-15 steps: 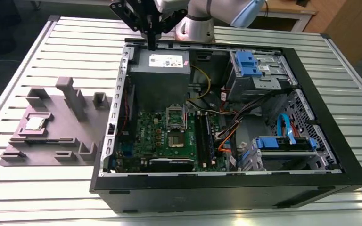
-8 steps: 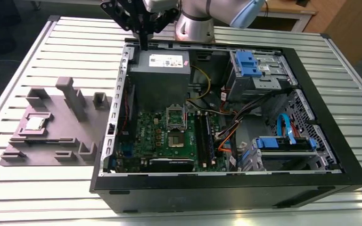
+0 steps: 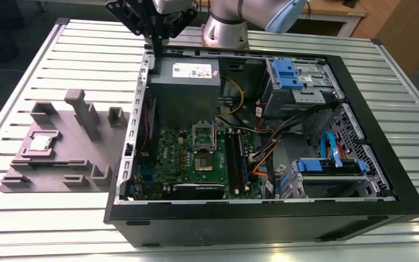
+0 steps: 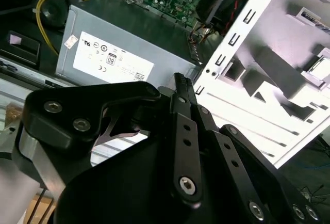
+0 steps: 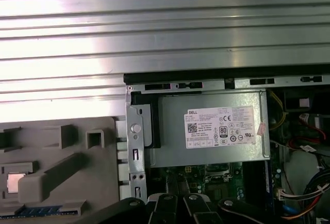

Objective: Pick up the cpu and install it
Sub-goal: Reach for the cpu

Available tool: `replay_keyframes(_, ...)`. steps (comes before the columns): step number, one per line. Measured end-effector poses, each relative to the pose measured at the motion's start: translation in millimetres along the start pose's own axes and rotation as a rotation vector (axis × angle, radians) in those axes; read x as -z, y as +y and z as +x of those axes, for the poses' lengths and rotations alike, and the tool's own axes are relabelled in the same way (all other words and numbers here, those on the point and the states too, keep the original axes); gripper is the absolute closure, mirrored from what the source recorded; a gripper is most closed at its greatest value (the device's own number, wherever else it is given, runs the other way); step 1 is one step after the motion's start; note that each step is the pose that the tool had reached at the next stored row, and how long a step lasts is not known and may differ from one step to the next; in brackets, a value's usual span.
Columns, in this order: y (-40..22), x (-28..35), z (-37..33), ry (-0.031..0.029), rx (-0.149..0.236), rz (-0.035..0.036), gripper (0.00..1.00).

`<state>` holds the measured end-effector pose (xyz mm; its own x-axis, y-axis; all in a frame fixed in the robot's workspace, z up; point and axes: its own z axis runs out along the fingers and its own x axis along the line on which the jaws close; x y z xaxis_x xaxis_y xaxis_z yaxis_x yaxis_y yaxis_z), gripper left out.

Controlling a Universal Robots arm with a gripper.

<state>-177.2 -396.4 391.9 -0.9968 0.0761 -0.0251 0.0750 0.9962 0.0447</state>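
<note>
The cpu [image 3: 41,143], a small silvery square, lies in a recess of the grey holder block [image 3: 71,164] on the exterior view's left, outside the black computer case [image 3: 268,221]. In the first wrist view the cpu [image 5: 14,181] is partly hidden behind a grey post. My gripper [image 3: 156,42] hangs above the case's far left corner, beside the power supply [image 3: 184,82], well away from the cpu. In the second wrist view its black fingers [image 4: 180,87] lie pressed together with nothing between them. The metal-framed socket [image 3: 203,137] sits on the green motherboard [image 3: 187,164].
The case lies open on a slatted metal table [image 3: 64,218]. Inside it are blue drive brackets [image 3: 286,73], cables [image 3: 282,136] and memory slots. Tall grey posts [image 3: 78,112] rise from the holder block near the cpu.
</note>
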Motion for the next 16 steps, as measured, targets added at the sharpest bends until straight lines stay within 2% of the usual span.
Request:
replay_keyframes(9, -0.9, 0.3, 12.3, 0.0, 0.0, 0.0, 0.9)
replay_keyframes(16, -1.1, 0.4, 15.8, 0.0, 0.0, 0.0001, 0.9)
